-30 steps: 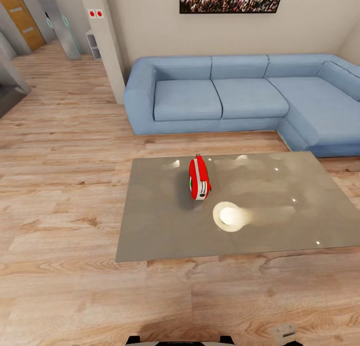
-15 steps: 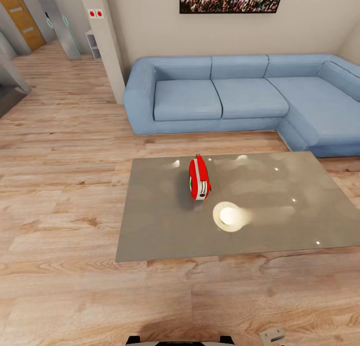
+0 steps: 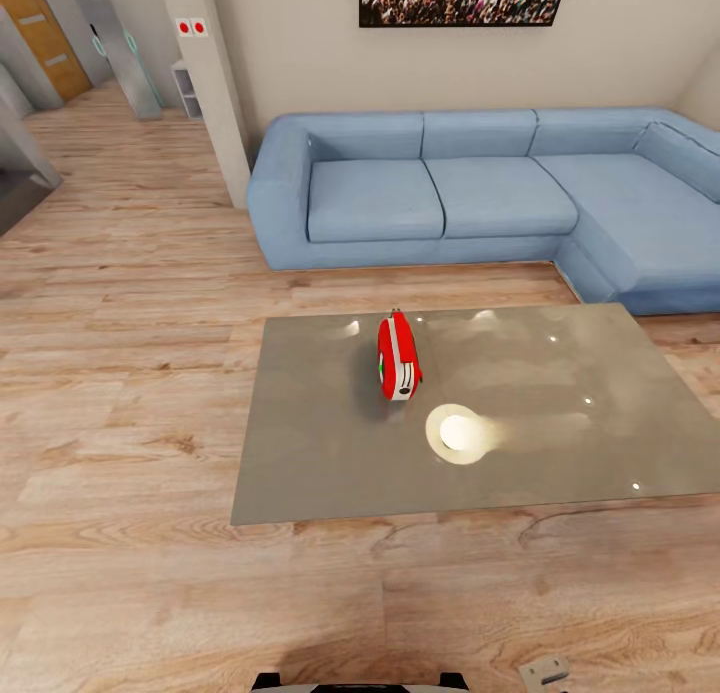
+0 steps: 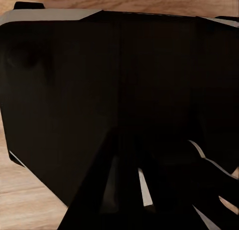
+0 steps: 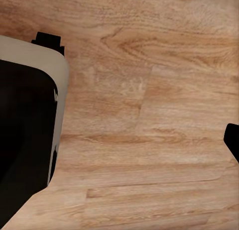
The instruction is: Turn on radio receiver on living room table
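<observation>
Standing on edge near the middle of the grey table (image 3: 300,453), the red radio receiver (image 3: 398,356) waits in a living room, a little toward the table's far, sofa-side half and left of a bright round glare on the glossy top. Its narrow white end, with a small dark knob low down, faces the robot; its long axis runs away from the camera toward the blue sectional sofa (image 3: 470,188), so the broad red faces look left and right. No light or dial reading on it is legible from here, and whether it is on or off cannot be told.

A strip of wood floor (image 3: 150,533) lies between the robot and the table's near edge. In the head view a pale piece of the right arm (image 3: 545,670) pokes in at the bottom right, while the robot's base (image 3: 355,682) shows at bottom centre. The right wrist view looks down on floorboards beside the base; the left wrist view is dark against the robot's own body. Whether either pair of jaws is apart or together cannot be told.

The radio lies ahead of and well apart from both arms, slightly right of the robot's midline, which makes the right arm look the nearer.
</observation>
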Robot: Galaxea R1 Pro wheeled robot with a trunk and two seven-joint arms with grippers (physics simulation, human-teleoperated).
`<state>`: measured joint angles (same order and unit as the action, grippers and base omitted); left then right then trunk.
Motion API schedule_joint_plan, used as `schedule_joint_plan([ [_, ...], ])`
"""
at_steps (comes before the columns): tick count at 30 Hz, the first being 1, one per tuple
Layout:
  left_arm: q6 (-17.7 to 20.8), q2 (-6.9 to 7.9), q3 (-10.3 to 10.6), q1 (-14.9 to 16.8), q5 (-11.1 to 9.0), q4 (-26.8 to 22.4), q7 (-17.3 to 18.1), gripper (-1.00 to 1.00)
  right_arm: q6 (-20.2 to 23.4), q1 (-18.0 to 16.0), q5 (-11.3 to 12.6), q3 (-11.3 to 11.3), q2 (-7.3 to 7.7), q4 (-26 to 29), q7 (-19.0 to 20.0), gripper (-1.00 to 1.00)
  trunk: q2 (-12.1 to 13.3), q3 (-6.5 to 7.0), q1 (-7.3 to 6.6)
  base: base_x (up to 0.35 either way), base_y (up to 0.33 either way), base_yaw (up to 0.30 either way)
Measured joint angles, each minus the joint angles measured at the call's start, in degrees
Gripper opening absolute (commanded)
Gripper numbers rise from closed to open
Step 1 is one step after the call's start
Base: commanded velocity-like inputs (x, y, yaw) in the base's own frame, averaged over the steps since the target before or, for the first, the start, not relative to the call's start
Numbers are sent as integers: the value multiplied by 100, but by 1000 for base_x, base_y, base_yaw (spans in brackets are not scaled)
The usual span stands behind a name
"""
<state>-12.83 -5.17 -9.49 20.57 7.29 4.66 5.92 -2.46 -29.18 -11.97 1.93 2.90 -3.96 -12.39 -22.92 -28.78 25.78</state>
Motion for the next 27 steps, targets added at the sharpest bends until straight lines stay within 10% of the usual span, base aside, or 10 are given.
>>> schedule_joint_plan([
  [27,0,7,0,-2,6,0,-4,-100,0,0,1,0,0,0,0,100,0,0,0,0,0,0],
])
